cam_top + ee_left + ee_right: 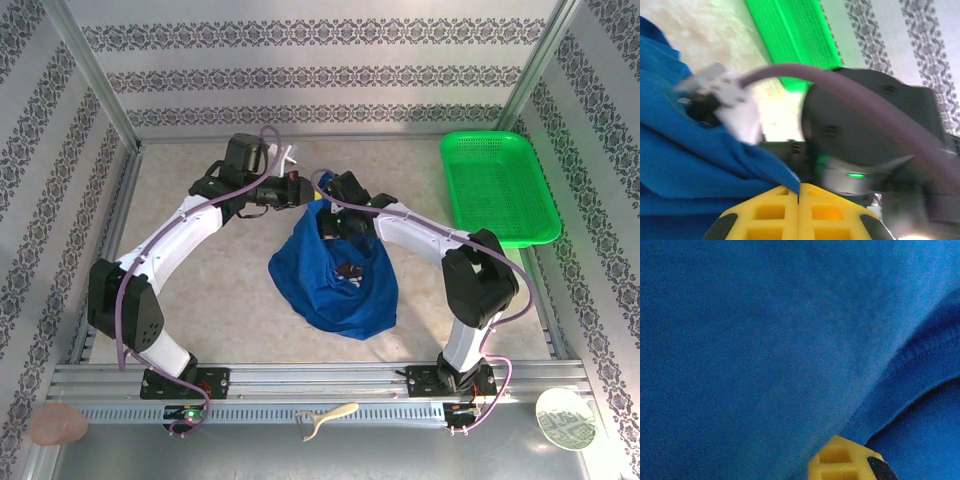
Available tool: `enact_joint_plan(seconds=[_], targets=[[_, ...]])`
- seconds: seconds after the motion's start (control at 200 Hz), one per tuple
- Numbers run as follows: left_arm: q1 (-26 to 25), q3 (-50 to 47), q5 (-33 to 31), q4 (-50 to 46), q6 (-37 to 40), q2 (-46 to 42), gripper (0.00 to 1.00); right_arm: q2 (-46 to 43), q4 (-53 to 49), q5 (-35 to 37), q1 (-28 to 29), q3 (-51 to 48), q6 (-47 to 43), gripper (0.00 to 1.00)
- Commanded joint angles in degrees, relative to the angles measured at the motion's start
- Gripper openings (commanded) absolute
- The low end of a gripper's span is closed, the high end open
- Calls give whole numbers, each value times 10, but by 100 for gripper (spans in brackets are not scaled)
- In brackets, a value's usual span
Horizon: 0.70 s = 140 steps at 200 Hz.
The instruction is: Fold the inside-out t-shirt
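Your left pincer (297, 191) is clamped shut on the top edge of the t-shirt (335, 285). Your right pincer (334, 217) is closed too, buried in the cloth just beside it. The shirt hangs bunched from both grips, its bottom resting near the middle of the tabletop (200, 290). Nothing looks folded yet, so you seem to be at the opening-out stage. Next, open your left pincer to let go of the cloth while the right keeps its hold.

Noted: my right end effector (847, 466) is cut off at the bottom edge, tips hidden in the t-shirt (765, 340). My left wrist view is motion-blurred.
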Motion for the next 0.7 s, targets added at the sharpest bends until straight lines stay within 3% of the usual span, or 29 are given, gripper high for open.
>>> enact_joint_plan(seconds=[0.0,0.095,0.26,0.405,0.505,0.694], targets=[[48,-10,-40,56,-33,-12,0,-52,-22,-83,-25,20,-11,0],[81,14,-78,41,-29,22,1,-96,-45,-130,-42,13,4,0],[100,82,-108,-14,17,62,37,-141,-35,-183,-63,0,55,0],[92,12,-131,26,-3,-14,55,-151,-22,-200,-69,1,82,0],[51,-53,-185,21,3,-86,63,-150,-11,-207,-69,4,95,0],[-105,-160,-379,18,13,-142,68,-136,0,-214,-66,19,106,0]])
